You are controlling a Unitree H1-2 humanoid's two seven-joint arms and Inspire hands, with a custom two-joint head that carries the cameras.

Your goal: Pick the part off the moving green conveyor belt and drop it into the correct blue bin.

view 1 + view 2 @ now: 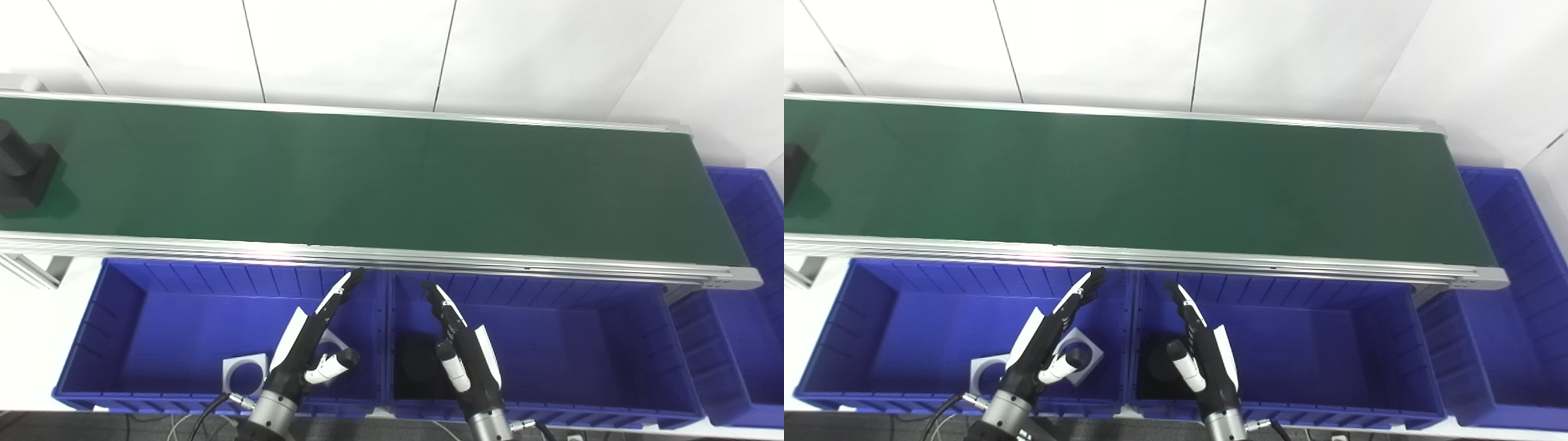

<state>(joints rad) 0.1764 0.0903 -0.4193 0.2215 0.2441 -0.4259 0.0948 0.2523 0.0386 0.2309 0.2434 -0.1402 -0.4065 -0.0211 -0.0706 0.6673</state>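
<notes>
Your black part point(23, 166) rides at the far left end of the green conveyor belt point(392, 184), well left of both robot hands, so the left robot hand point(309, 346), empty and fingers apart like the right robot hand point(462, 349), is nearer.

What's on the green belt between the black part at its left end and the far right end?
Nothing: past the black stepped part, the green conveyor belt runs bare to its right end, clearest in the left eye view.

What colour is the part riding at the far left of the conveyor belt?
Black, a stepped block on the green conveyor belt; clearest in the left eye view.
</notes>
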